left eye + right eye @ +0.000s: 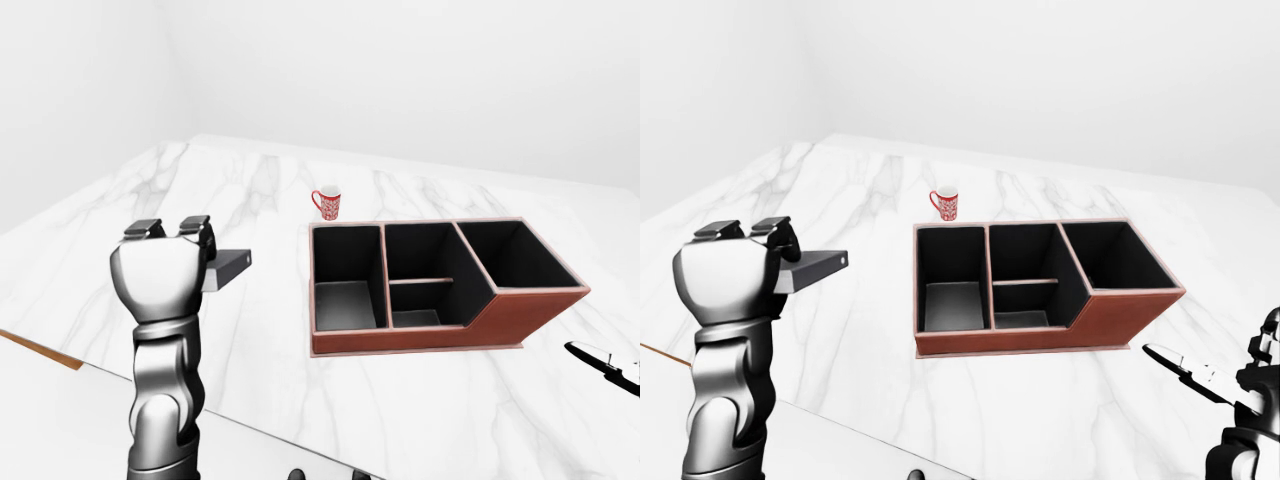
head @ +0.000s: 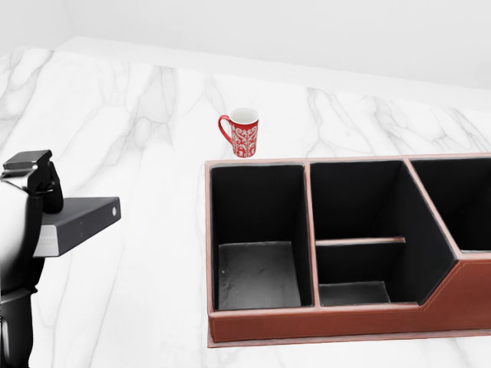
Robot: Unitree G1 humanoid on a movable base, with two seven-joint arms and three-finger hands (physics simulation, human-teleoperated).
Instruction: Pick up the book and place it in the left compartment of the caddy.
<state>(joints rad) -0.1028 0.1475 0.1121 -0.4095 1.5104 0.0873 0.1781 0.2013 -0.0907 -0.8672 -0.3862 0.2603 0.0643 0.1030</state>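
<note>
A dark grey book (image 2: 77, 222) juts flat to the right out of my left hand (image 1: 168, 228), whose fingers are shut on its left end; it hangs above the marble table, left of the caddy. The caddy (image 2: 307, 162) is red-brown leather with a black lining. Its left compartment (image 2: 257, 264) holds nothing. My right hand (image 1: 1188, 367) shows at the lower right of the right-eye view, fingers spread, holding nothing, and apart from the caddy.
A red patterned mug (image 2: 243, 133) stands just above the caddy's top left corner in the head view. The white marble table (image 1: 250, 180) runs far to the left. Its near edge (image 1: 40, 350) crosses the bottom of the eye views.
</note>
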